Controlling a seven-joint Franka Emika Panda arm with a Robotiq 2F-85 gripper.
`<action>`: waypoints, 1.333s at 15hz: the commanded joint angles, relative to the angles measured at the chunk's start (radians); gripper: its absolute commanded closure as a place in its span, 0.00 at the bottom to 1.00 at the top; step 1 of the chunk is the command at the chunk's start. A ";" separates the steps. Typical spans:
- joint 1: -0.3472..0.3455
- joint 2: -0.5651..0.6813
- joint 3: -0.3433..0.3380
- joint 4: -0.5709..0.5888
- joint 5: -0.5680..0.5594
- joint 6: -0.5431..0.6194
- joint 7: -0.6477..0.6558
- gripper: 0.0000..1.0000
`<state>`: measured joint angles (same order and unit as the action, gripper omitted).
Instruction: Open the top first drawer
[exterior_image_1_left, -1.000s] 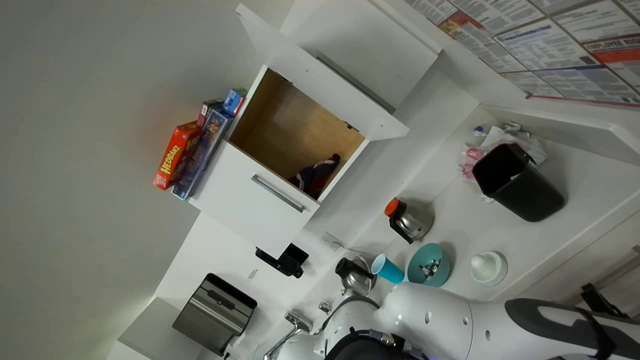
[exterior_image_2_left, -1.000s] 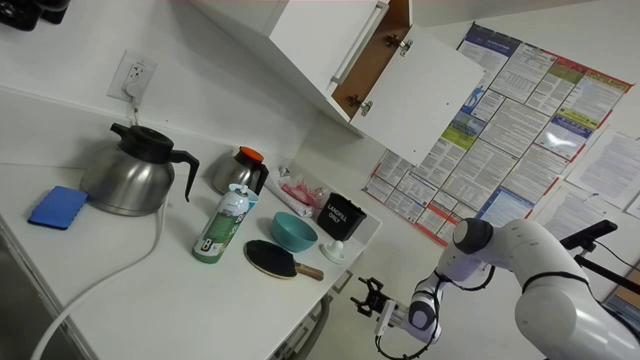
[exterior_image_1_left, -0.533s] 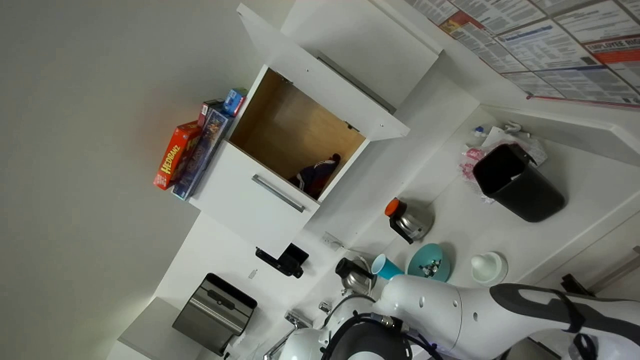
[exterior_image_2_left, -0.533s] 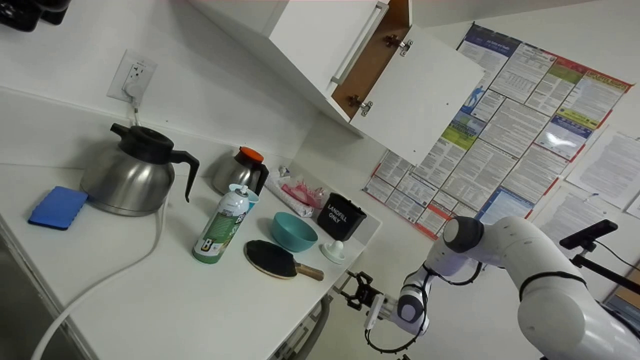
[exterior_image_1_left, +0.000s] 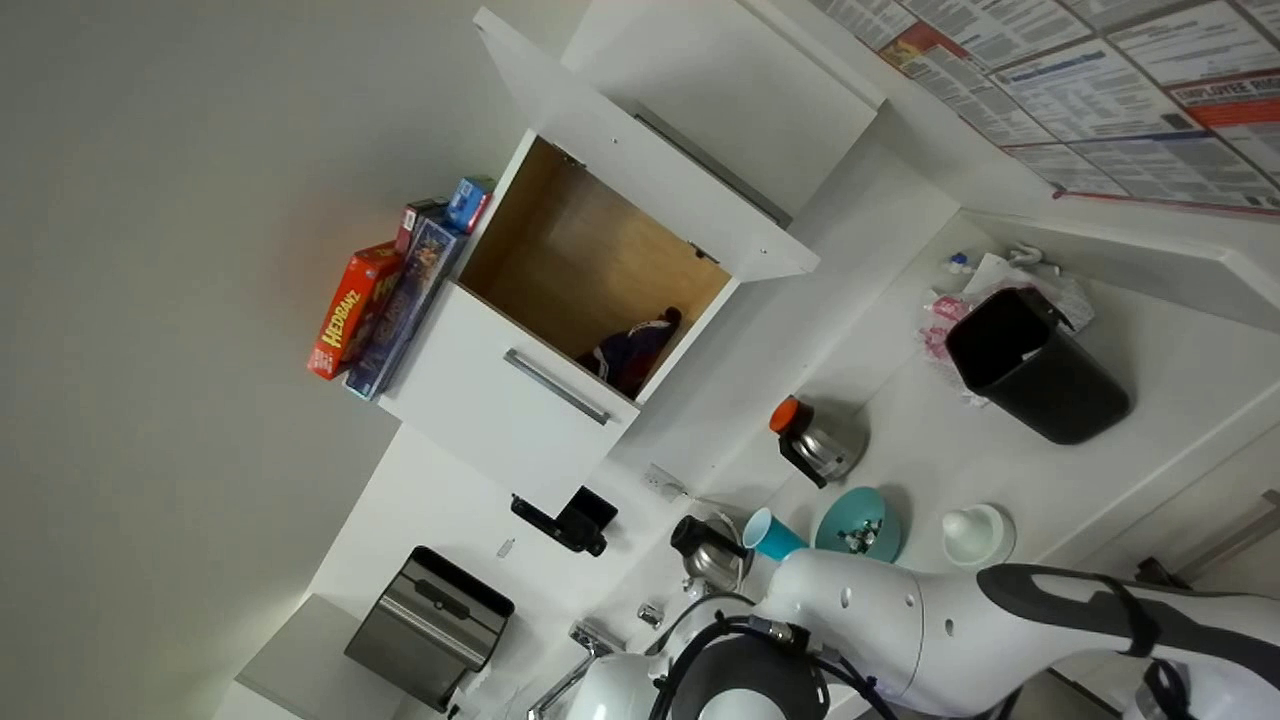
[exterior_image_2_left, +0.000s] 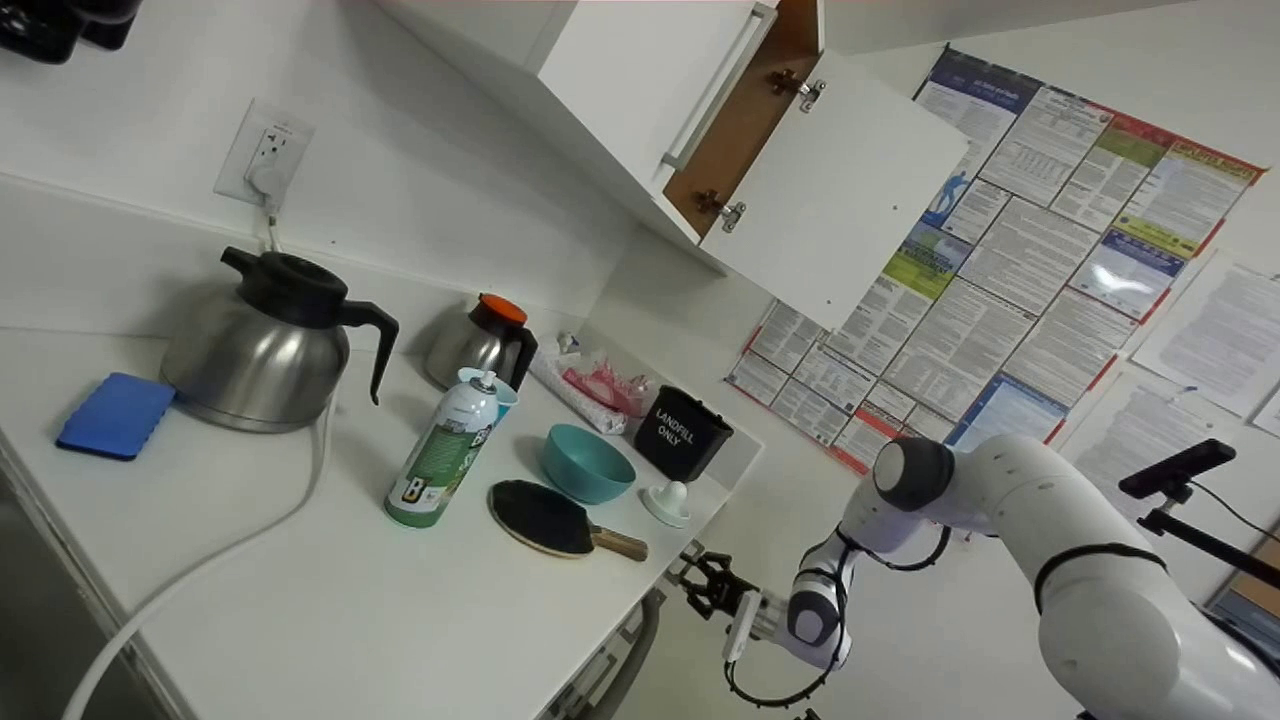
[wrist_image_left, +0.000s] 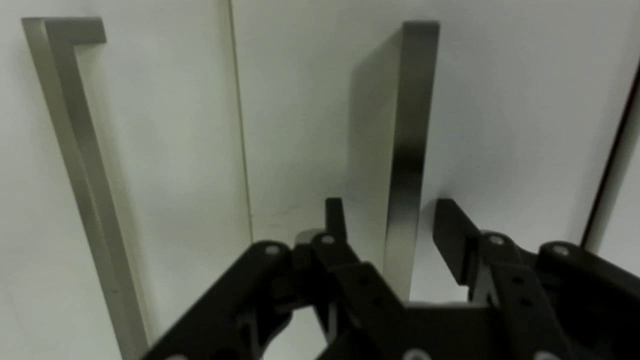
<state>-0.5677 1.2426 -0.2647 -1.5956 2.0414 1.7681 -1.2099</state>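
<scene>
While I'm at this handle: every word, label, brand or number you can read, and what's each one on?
"LANDFILL ONLY": black bin.
"HEDBANZ": red box.
"EMPLOYEE RIG", then cut off by the picture's edge: wall poster.
Too blurred to read surely: labels on the spray can and long blue box.
Too small: most print on the other posters.
Drawer front: no text visible.

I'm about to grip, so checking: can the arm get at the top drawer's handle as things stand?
Probably yes: in the wrist view the pincer is open, with its jaws on either side of the handle and nothing else between them. How far in they reach is hard to tell.
</scene>
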 joint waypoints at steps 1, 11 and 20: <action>0.023 0.018 -0.020 0.029 0.025 0.018 0.018 0.80; -0.046 0.015 -0.046 -0.012 0.006 -0.102 0.004 0.96; -0.228 0.107 -0.142 0.023 -0.095 -0.303 0.029 0.96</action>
<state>-0.7303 1.3107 -0.3790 -1.6200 1.9625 1.4755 -1.2106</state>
